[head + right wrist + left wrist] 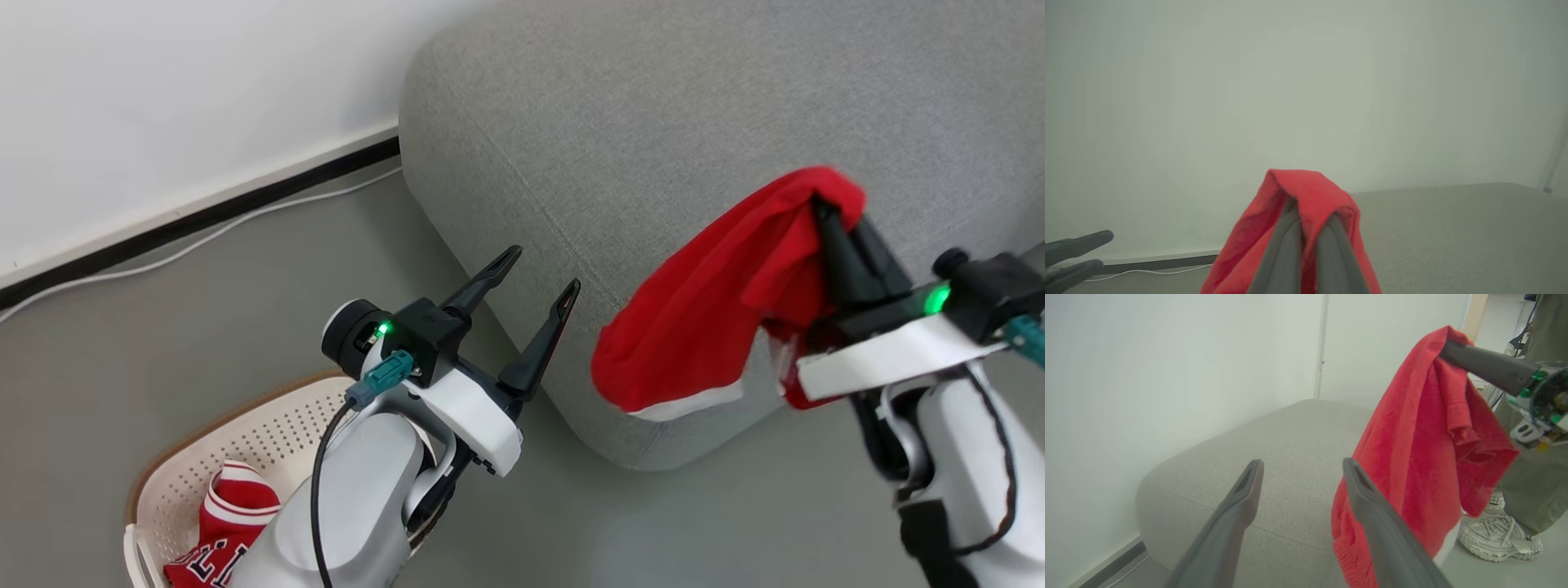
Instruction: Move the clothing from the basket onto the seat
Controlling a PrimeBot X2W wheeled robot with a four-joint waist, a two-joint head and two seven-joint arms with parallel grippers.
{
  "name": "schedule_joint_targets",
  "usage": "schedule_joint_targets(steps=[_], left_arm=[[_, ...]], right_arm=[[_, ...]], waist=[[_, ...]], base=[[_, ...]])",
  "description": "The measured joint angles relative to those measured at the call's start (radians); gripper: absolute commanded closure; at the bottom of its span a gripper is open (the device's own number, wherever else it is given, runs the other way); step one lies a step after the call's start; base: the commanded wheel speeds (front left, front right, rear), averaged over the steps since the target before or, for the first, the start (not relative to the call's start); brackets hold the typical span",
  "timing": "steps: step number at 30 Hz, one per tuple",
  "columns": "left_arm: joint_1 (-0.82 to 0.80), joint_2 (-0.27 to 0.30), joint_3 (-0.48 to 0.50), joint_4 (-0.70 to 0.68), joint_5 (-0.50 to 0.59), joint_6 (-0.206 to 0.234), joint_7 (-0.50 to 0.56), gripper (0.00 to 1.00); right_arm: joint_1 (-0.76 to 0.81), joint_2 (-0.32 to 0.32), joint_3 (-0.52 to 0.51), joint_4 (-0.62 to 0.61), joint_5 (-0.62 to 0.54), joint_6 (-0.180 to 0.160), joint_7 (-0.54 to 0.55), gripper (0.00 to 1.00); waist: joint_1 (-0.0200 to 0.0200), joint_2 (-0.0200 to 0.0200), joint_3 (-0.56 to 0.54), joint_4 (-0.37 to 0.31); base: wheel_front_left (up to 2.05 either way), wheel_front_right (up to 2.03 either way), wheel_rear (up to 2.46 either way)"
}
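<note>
Down at the lower left, the basket (269,425) sits on the floor with the striped jersey (224,523) inside it. Just right of that, the left gripper (544,268) hangs empty, fingers spread wide, close to the near corner of the seat (653,106). Further right, the right gripper (1309,210) is pinched tight on the plain red garment (702,310), which dangles over the seat's near edge. Imo it should carry further in over the seat before letting go, otherwise the hanging tail probably slides off. Lower first, then release.
</note>
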Motion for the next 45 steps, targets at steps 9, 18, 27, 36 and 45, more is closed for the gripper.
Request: schedule_joint_targets(steps=[9, 18, 27, 36, 45], left_arm=[[-0.006, 0.030, -0.001, -0.012, 0.004, -0.001, 0.000, 0.00], [-0.077, 0.051, -0.061, -0.021, 0.012, -0.002, 0.000, 0.00], [-0.144, 0.072, -0.114, -0.018, 0.014, -0.002, 0.000, 0.00], [-0.182, 0.075, -0.139, -0.024, 0.010, -0.002, 0.000, 0.00], [-0.188, 0.063, -0.141, -0.036, 0.008, -0.002, 0.000, 0.00]], right_arm=[[-0.181, -0.029, -0.145, 0.038, -0.096, 0.000, 0.000, 1.00], [-0.382, -0.060, -0.372, 0.179, -0.174, 0.000, 0.000, 1.00], [-0.589, -0.100, -0.590, 0.323, -0.281, 0.001, 0.000, 1.00], [-0.763, -0.140, -0.897, 0.386, -0.486, 0.001, 0.000, 1.00], [-0.928, -0.132, -1.169, 0.384, -0.634, 0.001, 0.000, 1.00]], waist=[[0.0000, 0.0000, 0.090, 0.001], [0.0000, 0.0000, 0.236, 0.059], [0.0000, 0.0000, 0.390, 0.152], [0.0000, 0.0000, 0.522, 0.264], [0.0002, -0.0001, 0.608, 0.375]], base=[[0.00, 0.00, 0.00], [0.00, 0.00, 0.00], [0.00, 0.00, 0.00], [0.00, 0.00, 0.00], [0.00, 0.00, 0.00]])
